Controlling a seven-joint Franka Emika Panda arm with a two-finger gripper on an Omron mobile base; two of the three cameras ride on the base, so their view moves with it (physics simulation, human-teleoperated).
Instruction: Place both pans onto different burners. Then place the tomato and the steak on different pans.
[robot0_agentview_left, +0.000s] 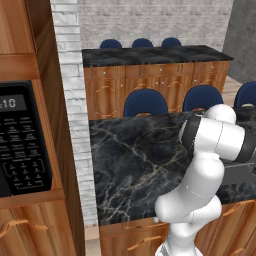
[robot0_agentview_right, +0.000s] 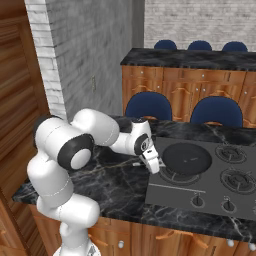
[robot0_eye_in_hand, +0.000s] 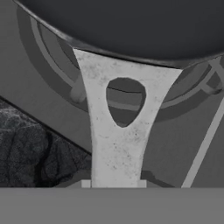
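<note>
Black marble counter (robot0_agentview_left: 135, 155) tops wooden cabinets (robot0_agentview_left: 130, 237). Blue chairs (robot0_agentview_left: 145, 103) stand behind it, before a second counter (robot0_agentview_left: 150, 54) with more chairs. A white brick pillar (robot0_agentview_left: 72, 90) rises beside a microwave (robot0_agentview_left: 22, 140) set in wood. The far wall (robot0_agentview_left: 150, 20) is grey brick.

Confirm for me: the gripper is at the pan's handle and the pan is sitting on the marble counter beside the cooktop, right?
Not quite. The gripper is at the handle, but the pan sits on a large burner of the cooktop, not on the marble counter. The right base view shows this; the hand view shows grate rings under the handle.
</note>
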